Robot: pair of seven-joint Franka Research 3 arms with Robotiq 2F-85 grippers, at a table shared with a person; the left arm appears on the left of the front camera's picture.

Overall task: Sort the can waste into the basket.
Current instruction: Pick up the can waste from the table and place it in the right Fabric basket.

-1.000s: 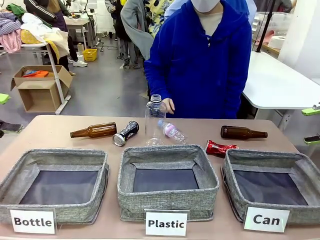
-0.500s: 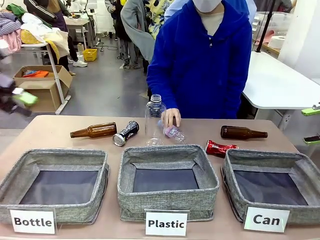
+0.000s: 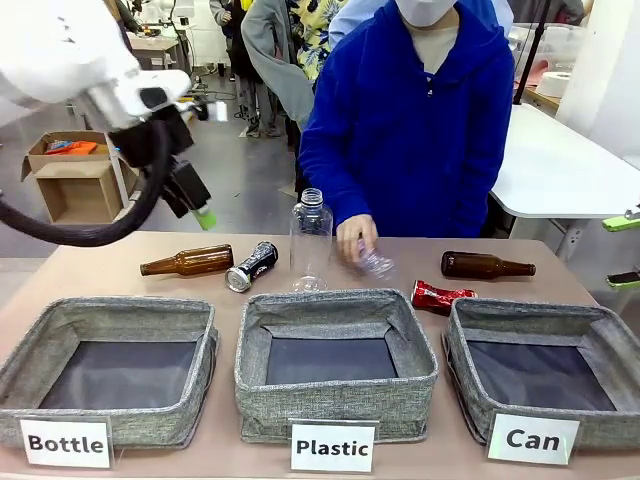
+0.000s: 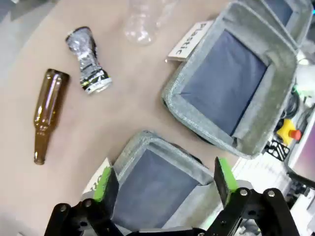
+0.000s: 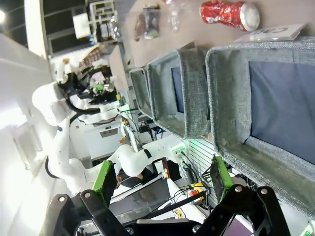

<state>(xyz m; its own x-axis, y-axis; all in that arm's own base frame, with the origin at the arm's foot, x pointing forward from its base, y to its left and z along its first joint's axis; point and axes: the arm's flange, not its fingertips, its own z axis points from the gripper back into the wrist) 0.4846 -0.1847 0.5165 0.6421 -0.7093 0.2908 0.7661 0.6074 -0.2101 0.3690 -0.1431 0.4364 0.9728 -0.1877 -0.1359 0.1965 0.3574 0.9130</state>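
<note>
The black can [image 3: 252,266] lies on the table behind the gap between the left and middle bins. A crushed red can [image 3: 440,296] rests just behind the "Can" basket [image 3: 462,375] at the right. My left gripper [image 3: 200,212] hangs open in the air above the table's back left, over a brown bottle. Its wrist view looks down past the open gripper [image 4: 163,182] at the black can [image 4: 88,61]. My right gripper [image 5: 162,177] is open and holds nothing; beyond it are the "Can" basket [image 5: 221,98] and the red can [image 5: 229,14].
Bins labelled "Bottle" [image 3: 40,345] and "Plastic" [image 3: 250,350] stand left of the "Can" basket. Two brown bottles [image 3: 187,262] [image 3: 487,266] lie at the back. A tall clear bottle [image 3: 310,240] stands mid-table. The person's hand [image 3: 357,235] holds a small plastic bottle.
My left arm has swung in from the left, over the table's back left. The person's hand has moved the small plastic bottle to the right.
</note>
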